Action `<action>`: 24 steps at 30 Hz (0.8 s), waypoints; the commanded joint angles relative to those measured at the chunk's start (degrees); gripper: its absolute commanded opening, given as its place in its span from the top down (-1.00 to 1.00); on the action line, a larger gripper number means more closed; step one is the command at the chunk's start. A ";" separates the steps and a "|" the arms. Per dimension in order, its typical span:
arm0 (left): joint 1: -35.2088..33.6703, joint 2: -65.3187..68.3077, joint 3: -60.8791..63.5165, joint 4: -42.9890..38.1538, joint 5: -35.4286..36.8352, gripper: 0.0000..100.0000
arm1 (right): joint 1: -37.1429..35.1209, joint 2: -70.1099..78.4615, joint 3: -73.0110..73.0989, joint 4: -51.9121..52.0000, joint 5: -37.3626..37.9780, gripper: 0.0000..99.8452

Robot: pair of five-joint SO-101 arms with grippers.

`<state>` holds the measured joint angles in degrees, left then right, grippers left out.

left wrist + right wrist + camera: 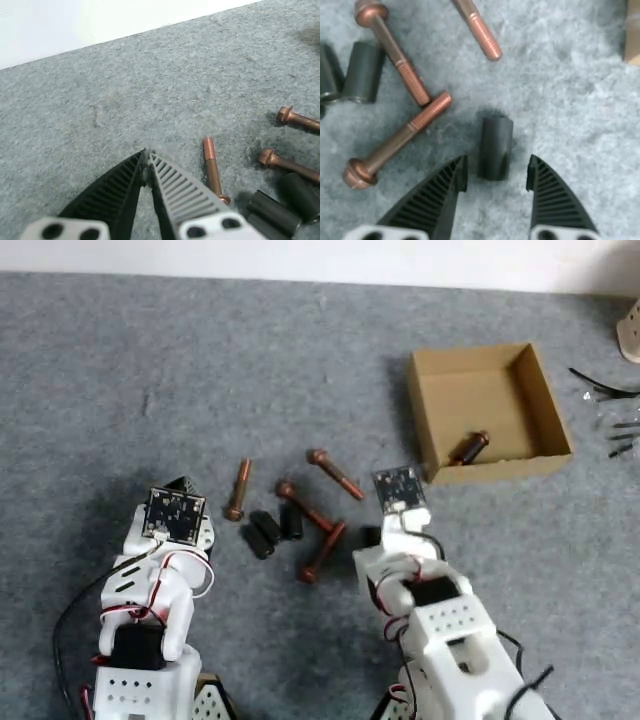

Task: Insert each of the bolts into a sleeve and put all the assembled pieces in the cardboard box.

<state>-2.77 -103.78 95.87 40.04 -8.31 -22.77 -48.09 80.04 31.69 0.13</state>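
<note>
The open cardboard box (537,405) stood at the far right. One assembled piece (468,449), a copper bolt in a dark sleeve, lay flat by its near wall. Four loose copper bolts (305,506) lay to the box's left, two meeting tip to tip in a V. Three black sleeves (262,534) lay side by side among them. A fourth sleeve (495,147) lay apart, nearer the box.

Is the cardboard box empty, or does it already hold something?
Not empty: the cardboard box holds one sleeved bolt, lying by its near wall.
</note>
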 commanded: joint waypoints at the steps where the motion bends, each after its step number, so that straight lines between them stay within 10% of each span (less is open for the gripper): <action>1: -0.13 -0.75 1.27 -1.49 -0.09 0.99 | -0.92 6.73 -6.64 0.31 0.26 0.66; 24: -0.13 -0.75 1.27 -1.49 -0.18 0.99 | -0.84 21.76 -12.70 3.03 0.18 0.84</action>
<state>-2.77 -103.78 95.87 39.96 -8.31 -23.12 -26.64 67.74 34.07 0.31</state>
